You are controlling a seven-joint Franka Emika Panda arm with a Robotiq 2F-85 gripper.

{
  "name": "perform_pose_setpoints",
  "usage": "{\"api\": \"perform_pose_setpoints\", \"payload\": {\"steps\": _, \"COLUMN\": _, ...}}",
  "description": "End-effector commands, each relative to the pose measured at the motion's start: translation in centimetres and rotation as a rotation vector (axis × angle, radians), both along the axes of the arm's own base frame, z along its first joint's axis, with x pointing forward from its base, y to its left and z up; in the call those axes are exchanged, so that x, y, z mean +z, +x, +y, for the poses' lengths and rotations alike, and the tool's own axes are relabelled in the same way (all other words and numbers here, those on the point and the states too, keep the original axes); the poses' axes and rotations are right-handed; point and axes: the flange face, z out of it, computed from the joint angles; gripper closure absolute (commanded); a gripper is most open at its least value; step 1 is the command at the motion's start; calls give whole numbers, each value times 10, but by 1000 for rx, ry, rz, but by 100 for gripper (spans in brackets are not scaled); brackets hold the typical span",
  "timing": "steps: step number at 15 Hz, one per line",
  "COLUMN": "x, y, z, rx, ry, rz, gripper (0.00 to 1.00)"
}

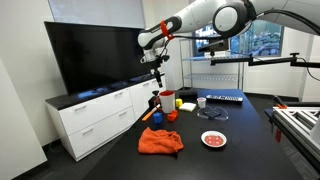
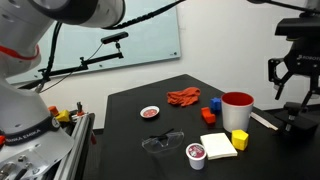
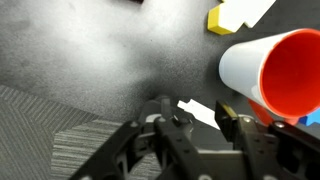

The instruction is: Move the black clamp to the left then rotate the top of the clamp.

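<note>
The black clamp (image 1: pixel 152 104) (image 2: pixel 297 122) stands upright at the table's edge beside the red cup (image 1: pixel 167 98) (image 2: pixel 237 108). Its narrow top points up toward my gripper (image 1: pixel 155 70) (image 2: pixel 290 94), which hangs just above it without touching. In the wrist view my gripper (image 3: pixel 197 115) shows a clear gap between its fingers (image 3: pixel 228 118), with nothing in the gap. Only the table and a pale flat stick (image 3: pixel 195 108) show through the gap. The clamp itself shows as a dark blur behind the left finger in the wrist view; the red cup (image 3: pixel 275 70) fills the right side there.
An orange cloth (image 2: pixel 183 97), a small plate (image 2: pixel 150 112), glasses (image 2: pixel 160 143), a white pad (image 2: pixel 218 145), a yellow block (image 2: pixel 240 140), a small white cup (image 2: pixel 197 153) and coloured blocks (image 2: pixel 212 108) lie on the black table (image 2: pixel 130 130). Grey carpet (image 3: pixel 50 130) lies beyond the table's edge.
</note>
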Motion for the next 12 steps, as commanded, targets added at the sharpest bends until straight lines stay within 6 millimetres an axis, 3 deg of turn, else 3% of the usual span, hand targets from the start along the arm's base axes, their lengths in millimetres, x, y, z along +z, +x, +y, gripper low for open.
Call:
{"api": "perform_pose_setpoints", "payload": {"steps": 1, "x": 15, "y": -2, "z": -7, "rx": 98, "ry": 0, "rz": 23, "gripper": 74}}
{"api": "perform_pose_setpoints", "payload": {"steps": 3, "x": 17, "y": -2, "z": -7, "rx": 82, "ry": -2, "rz": 18, "gripper": 26}}
{"api": "perform_pose_setpoints", "payload": {"steps": 5, "x": 22, "y": 1, "z": -7, "rx": 48, "ry": 4, "rz": -17, "gripper": 22}}
{"api": "perform_pose_setpoints", "payload": {"steps": 8, "x": 32, "y": 4, "z": -8, "rx": 17, "ry": -6, "rz": -53, "gripper": 1}}
{"api": "perform_pose_setpoints", "payload": {"steps": 12, "x": 48, "y": 10, "z": -7, "rx": -85, "ry": -30, "rz": -108, "gripper": 0}}
